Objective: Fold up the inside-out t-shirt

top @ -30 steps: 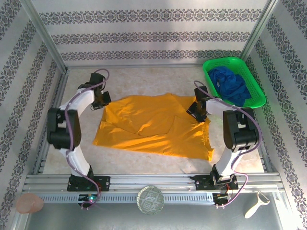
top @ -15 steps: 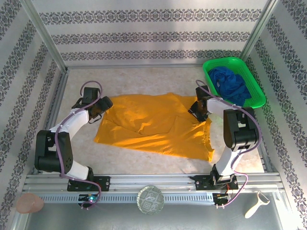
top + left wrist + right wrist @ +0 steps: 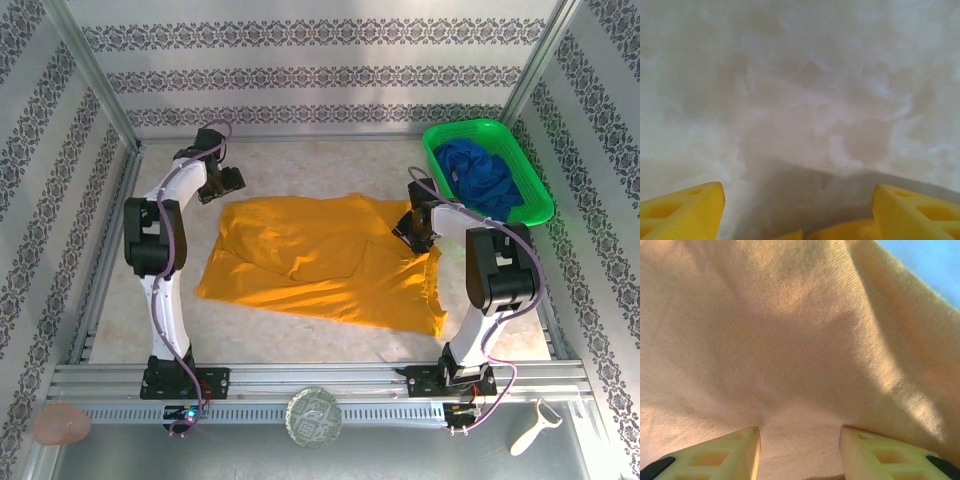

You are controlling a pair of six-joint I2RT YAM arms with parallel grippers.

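Note:
The inside-out t-shirt (image 3: 310,260) is mustard yellow and lies spread on the table, with loose folds across its middle. My left gripper (image 3: 228,183) hovers just beyond the shirt's far left corner. In the left wrist view it (image 3: 797,192) is open over bare table, and a sliver of the shirt (image 3: 845,232) shows at the bottom edge. My right gripper (image 3: 410,230) sits low on the shirt's right side near the sleeve. In the right wrist view its jaws (image 3: 800,432) stand half apart, and the cloth (image 3: 790,340) fills the gap and touches both fingers.
A green basket (image 3: 475,126) holding a dark blue garment (image 3: 485,178) stands at the back right. Patterned walls and metal rails (image 3: 100,270) enclose the table. Below the front rail lie a glass dish (image 3: 314,417), a peeler (image 3: 530,430) and a pink object (image 3: 62,425).
My left gripper opened, let go of the shirt's far left corner, and moved back toward the far wall. The corner now lies flat. The right gripper stayed put.

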